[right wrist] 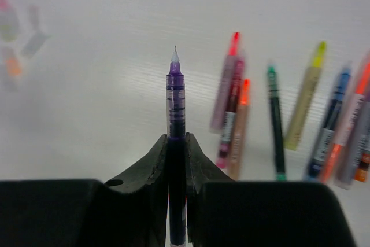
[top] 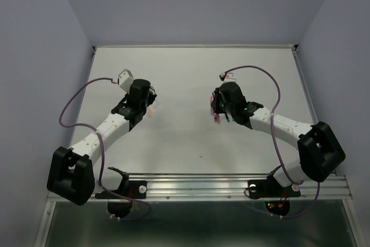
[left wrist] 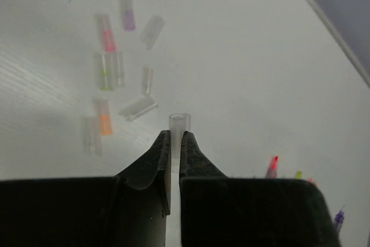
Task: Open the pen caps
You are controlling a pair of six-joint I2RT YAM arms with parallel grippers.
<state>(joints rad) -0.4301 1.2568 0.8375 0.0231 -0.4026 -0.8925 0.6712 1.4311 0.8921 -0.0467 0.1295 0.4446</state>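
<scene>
While both arms stretch out from the near edge of the table (top: pixel 191 67), each one has something in its grip. Over on the left, the left gripper (left wrist: pixel 175 138) is pinched tight on a clear cap (left wrist: pixel 180 122). The little tube sticks straight out past the fingertips, its open mouth at the far end. Just beyond it, a scatter of loose caps (left wrist: pixel 106 34) lies flat on the white surface, pointing every which way. I can make out one with pink inside, one purple, one green and one orange, and the rest are plain clear.

Now the right side: the right gripper (right wrist: pixel 176 140) is clamped on a purple pen (right wrist: pixel 176 93). The barrel runs up between the jaws and on past them, with its fine nib bare and pointing away from the wrist. Past it and off to its right, the pens (right wrist: pixel 276 121) lie side by side on the table, nibs showing: red, orange, green, yellow, blue, and more at the edge too blurred to call.

From above, the two grippers hang over the middle of the table with a clear gap between them.
</scene>
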